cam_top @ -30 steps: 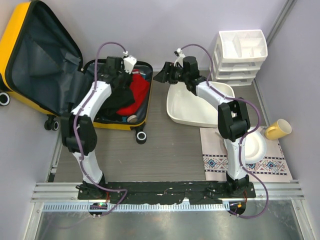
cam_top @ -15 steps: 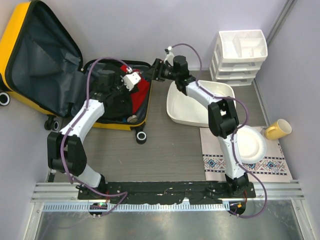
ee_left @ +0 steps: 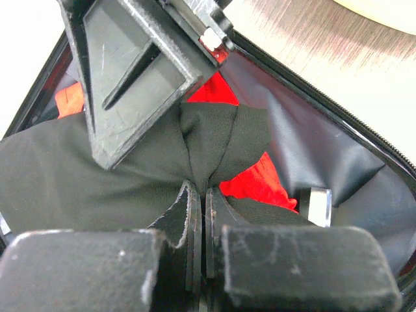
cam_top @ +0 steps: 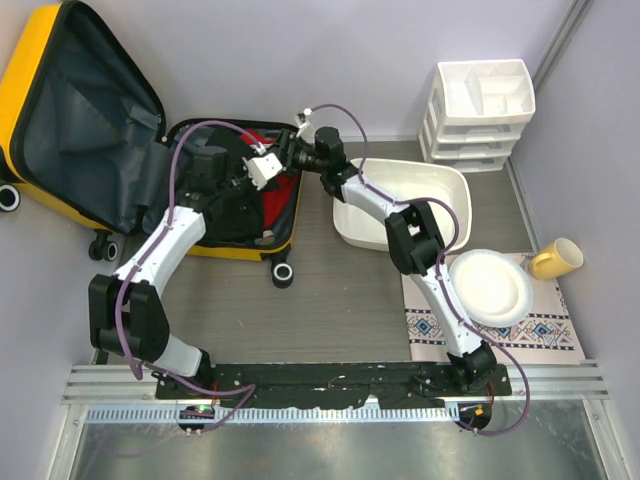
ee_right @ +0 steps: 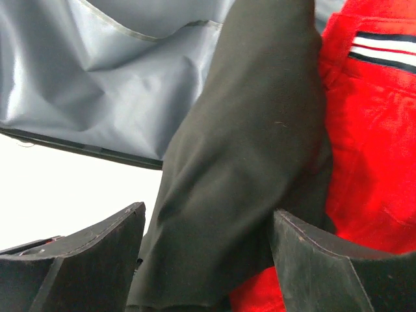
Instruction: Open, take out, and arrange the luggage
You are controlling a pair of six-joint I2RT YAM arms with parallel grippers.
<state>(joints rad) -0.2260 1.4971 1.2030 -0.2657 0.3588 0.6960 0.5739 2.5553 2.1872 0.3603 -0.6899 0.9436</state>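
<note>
Luggage: yellow suitcase [cam_top: 100, 140] in the upper left of the overhead view, lying open on the surface [cam_top: 330, 290]; its lid, lined in dark grey, stands raised at the far left, and the shallow half beside it holds clothes.
Contents: black cloth [ee_left: 78, 169] bunched over a red garment [ee_right: 377, 130] that has a striped band near its edge.
Left arm: reaches from the lower left up over the packed half of the suitcase.
Left jaws: the left gripper [ee_left: 198, 195] is pressed together on a raised fold of the black cloth, with no gap showing between the fingers.
Right arm: reaches from the lower right up and to the left in the overhead view, over the basin's near corner to the suitcase's right rim.
Right jaws: the right gripper [ee_right: 205, 260] stands wide apart, one finger on each side of a hanging length of the black cloth; the right-hand finger seems to be just beside the cloth, but contact is hard to judge.
Grippers together: very close, with one right finger filling the upper left of the left wrist view.
Basin: white tub [cam_top: 440, 185] right of the suitcase.
Drawers: white unit [cam_top: 480, 95] in the upper right corner.
Mat: patterned cloth [cam_top: 550, 335] at the lower right, carrying a white plate [cam_top: 490, 285] and a yellow mug [cam_top: 555, 258].
</note>
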